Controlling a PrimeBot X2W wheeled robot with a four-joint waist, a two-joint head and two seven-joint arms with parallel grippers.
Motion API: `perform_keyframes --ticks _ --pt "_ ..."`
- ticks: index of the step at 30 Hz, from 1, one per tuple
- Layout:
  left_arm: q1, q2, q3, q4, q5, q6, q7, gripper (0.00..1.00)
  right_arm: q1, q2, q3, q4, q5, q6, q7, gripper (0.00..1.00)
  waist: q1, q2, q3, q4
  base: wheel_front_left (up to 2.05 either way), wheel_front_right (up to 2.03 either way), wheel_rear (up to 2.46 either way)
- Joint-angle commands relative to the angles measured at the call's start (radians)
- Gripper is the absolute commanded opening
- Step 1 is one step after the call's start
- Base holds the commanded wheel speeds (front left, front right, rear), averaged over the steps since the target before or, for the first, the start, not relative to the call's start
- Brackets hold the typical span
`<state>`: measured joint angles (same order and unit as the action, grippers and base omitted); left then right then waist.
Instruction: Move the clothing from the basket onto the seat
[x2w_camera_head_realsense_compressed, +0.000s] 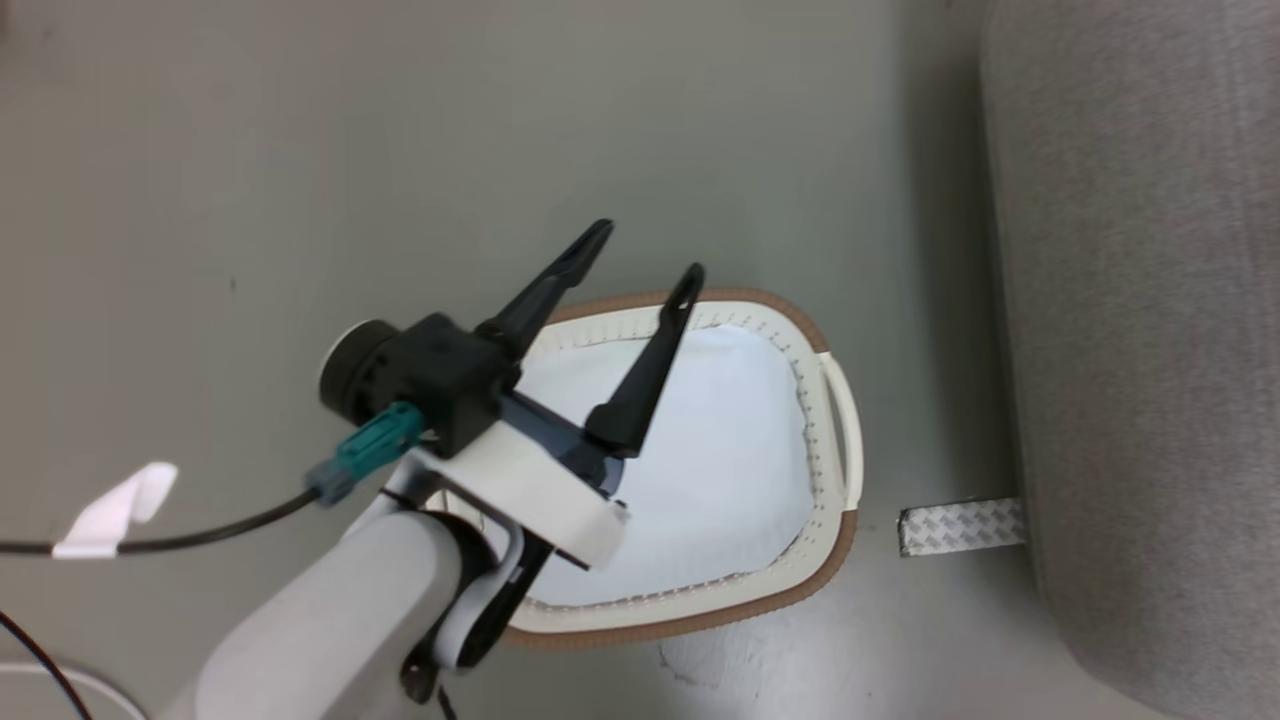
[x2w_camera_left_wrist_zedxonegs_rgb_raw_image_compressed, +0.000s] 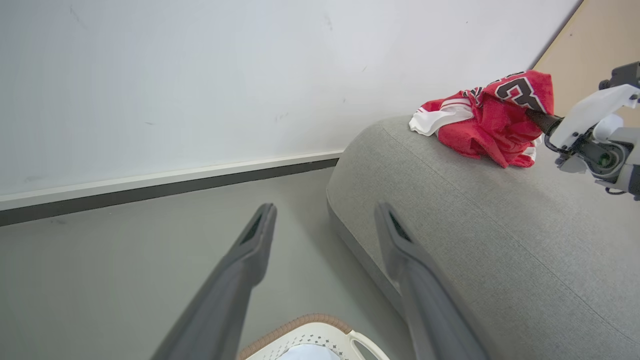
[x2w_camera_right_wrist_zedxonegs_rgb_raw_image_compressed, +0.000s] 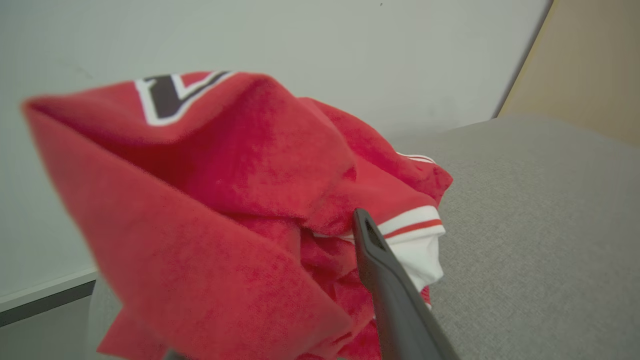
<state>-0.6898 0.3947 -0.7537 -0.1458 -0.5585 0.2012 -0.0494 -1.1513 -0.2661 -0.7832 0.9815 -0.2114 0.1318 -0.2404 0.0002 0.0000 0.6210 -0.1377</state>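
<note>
Head view: the left gripper (x2w_camera_head_realsense_compressed: 646, 250) hangs above the basket (x2w_camera_head_realsense_compressed: 838, 545), fingers spread wide with nothing between them. The pale liner (x2w_camera_head_realsense_compressed: 720, 450) lies in the basket under its right finger. The sofa (x2w_camera_head_realsense_compressed: 1150, 300) stands well off to its right.

Left wrist view: the fingers stand wide apart, with the basket rim at their base. The sofa runs beyond the right finger. Far ahead on it lies the red jersey (x2w_camera_left_wrist_zedxonegs_rgb_raw_image_compressed: 480, 125), and the right gripper (x2w_camera_left_wrist_zedxonegs_rgb_raw_image_compressed: 539, 119) has its tips buried in the cloth.

Right wrist view: the jersey is heaped on the sofa, against and to the left of one finger (x2w_camera_right_wrist_zedxonegs_rgb_raw_image_compressed: 385, 280). Cloth covers the other finger, so I cannot tell whether the gripper holds the jersey.
</note>
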Motion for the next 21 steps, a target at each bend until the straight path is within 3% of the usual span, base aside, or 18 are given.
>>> perform_keyframes --ticks 1,5,11,16,21 --pt "0.023 0.014 0.013 0.01 -0.007 0.009 -0.021 1.0 0.023 0.018 0.001 0.0 -0.019 -0.002 -0.014 1.0 -0.0002 0.0 -0.026 -0.018 0.0 0.0 0.0" --pt "0.081 0.033 0.051 0.042 -0.028 0.034 -0.078 1.0 0.093 0.077 0.081 -0.026 -0.026 -0.002 -0.025 1.0 -0.0002 0.0 -0.097 -0.043 0.0 0.0 0.0" --pt "0.212 0.059 0.127 0.107 -0.078 0.057 -0.179 1.0 0.317 0.159 0.306 -0.24 0.093 -0.002 -0.025 1.0 -0.0002 0.0 -0.252 -0.053 0.0 0.0 0.0" --pt "0.338 0.041 0.188 0.184 -0.084 0.071 -0.213 1.0 0.55 0.176 0.477 -0.423 0.212 -0.002 -0.025 1.0 -0.0002 0.0 -0.388 -0.025 0.0 0.0 0.0" --pt "0.476 0.002 0.288 0.236 -0.031 0.077 -0.214 1.0 0.766 0.187 0.582 -0.564 0.288 -0.002 -0.024 1.0 -0.0002 0.0 -0.507 0.013 0.0 0.0 0.0"
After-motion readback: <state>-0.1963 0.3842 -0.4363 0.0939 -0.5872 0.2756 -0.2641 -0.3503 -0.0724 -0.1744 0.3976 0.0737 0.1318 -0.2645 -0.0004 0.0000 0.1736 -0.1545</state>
